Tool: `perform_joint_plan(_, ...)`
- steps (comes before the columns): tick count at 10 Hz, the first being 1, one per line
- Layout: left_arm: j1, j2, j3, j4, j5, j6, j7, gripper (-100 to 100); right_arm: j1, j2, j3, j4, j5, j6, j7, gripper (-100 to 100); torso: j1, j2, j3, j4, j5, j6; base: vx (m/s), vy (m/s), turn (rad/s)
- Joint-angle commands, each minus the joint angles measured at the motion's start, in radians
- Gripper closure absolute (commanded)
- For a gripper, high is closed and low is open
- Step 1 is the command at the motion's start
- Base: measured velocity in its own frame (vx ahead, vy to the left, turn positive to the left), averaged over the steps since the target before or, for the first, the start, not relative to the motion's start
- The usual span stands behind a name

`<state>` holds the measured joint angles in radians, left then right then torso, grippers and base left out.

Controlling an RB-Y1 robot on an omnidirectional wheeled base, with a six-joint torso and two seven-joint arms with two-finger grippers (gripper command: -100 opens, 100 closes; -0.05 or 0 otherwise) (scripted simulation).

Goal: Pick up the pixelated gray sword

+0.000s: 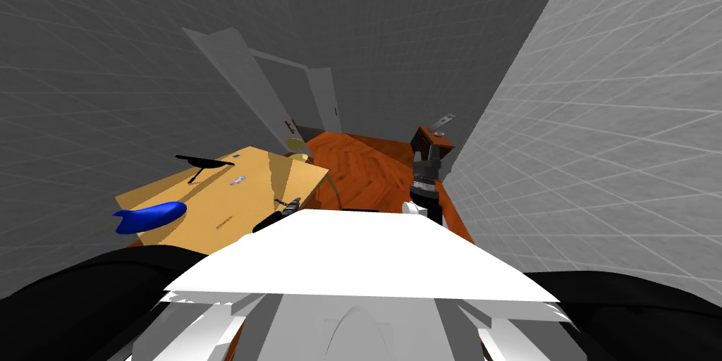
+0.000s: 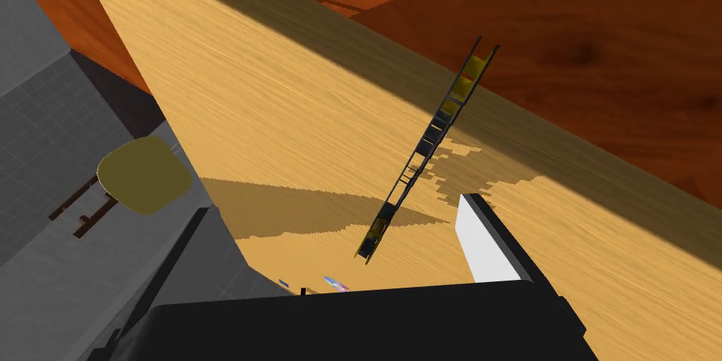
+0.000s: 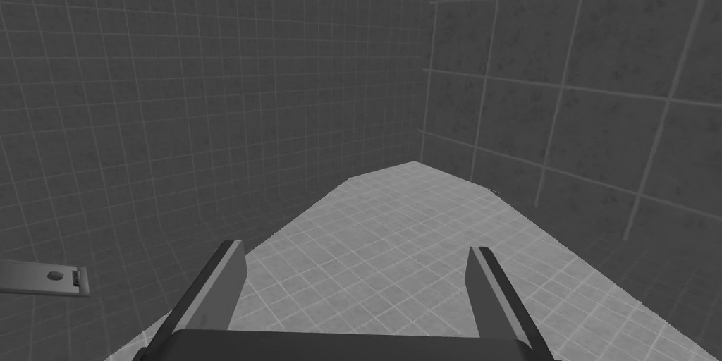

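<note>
The left gripper (image 2: 338,209), at lower centre, is spread wide and holds nothing. The sword (image 2: 429,142), thin, dark and yellow-flecked, is seen edge-on at centre frame over the table (image 2: 282,131). The fingers should be brought astride mid-blade, then closed squarely. Counted: one sword, one table, two grippers, the right gripper (image 3: 359,286) likewise wide.

The left hand (image 2: 337,205) hides part of the disc (image 2: 337,283).
</note>
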<state>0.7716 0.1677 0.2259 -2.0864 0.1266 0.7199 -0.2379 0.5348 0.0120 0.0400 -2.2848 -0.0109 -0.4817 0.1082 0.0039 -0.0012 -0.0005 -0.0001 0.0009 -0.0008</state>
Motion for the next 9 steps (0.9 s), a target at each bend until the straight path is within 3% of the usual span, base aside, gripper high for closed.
perform_joint_plan(1,0.006,-0.005,0.010,0.019,0.007,0.050,-0.025,-100,0.000,0.000,0.000,0.000,0.000,0.000,0.000,0,0.000,0.000,0.000,0.000,0.000,0.000,0.016,0.056,-0.179)
perform_joint_plan(9,0.027,-0.041,0.042,0.054,0.029,0.236,-0.108,-100,0.000,0.000,0.000,0.000,0.000,0.000,0.000,0,0.001,-0.001,-0.001,0.000,0.000,0.000,0.012,0.071,-0.140)
